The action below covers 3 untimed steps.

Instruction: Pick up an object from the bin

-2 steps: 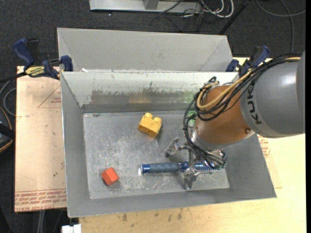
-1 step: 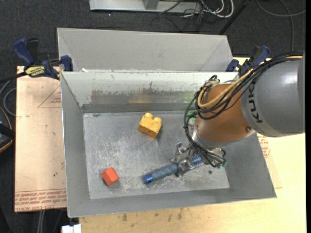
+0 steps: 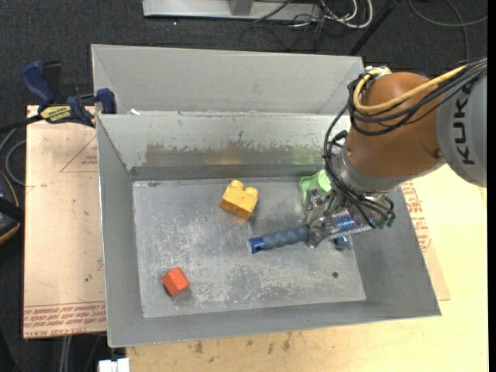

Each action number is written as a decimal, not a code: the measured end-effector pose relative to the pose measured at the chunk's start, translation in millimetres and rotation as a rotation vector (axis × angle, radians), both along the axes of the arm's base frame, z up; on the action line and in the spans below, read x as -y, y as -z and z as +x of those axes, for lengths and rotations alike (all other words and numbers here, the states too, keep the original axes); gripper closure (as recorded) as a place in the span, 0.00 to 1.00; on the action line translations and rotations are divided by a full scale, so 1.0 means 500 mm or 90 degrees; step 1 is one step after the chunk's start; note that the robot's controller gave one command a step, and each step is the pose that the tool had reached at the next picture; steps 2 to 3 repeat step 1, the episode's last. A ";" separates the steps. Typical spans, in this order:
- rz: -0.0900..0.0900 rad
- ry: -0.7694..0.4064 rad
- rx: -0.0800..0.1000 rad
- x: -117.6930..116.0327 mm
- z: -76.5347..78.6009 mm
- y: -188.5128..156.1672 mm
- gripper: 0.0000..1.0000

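My gripper (image 3: 319,225) hangs low over the right part of the bin floor, under the arm's orange cover. A blue stick-shaped thing (image 3: 277,240) lies on the floor with its right end right at the fingertips; whether they grip it is hidden. A light green thing (image 3: 313,183) peeks out just behind the gripper, partly covered by it. A yellow block (image 3: 239,198) with a notched top lies to the left of the gripper near the back of the floor.
A small orange-red cube (image 3: 176,282) lies at the front left of the floor. The arm reaches in over the bin's right wall, and the sloped right wall stands close beside the gripper.
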State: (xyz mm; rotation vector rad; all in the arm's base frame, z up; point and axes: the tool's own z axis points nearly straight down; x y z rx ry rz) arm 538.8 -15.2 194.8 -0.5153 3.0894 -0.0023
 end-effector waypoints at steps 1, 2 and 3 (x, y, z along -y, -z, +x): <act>-0.001 -0.153 -0.003 0.026 0.009 -0.078 1.00; -0.001 -0.153 -0.003 0.026 0.009 -0.078 1.00; -0.001 -0.153 -0.003 0.026 0.009 -0.078 1.00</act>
